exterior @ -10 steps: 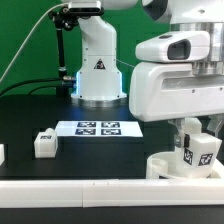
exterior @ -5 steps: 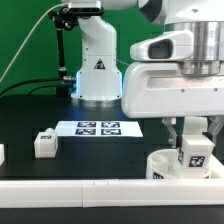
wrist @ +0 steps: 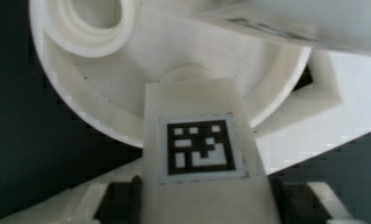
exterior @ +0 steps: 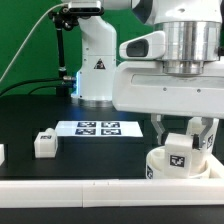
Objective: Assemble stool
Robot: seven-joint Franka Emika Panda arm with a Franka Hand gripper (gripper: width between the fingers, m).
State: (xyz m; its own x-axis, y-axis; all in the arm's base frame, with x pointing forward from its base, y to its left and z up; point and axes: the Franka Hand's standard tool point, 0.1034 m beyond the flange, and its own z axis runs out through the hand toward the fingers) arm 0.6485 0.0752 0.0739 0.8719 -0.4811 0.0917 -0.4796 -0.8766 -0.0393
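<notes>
Claw point(exterior: 181, 149) clamped on tagged white leg point(exterior: 179, 158). Both shifted toward exterior view's left since half a second ago, now over round seat point(exterior: 157, 168). Second leg point(exterior: 44, 143) in seat, right beside held one. Tags show black-and-white square patterns, not legible writing.

Bright, even light; wrist view blurry, perhaps overexposed.
</notes>
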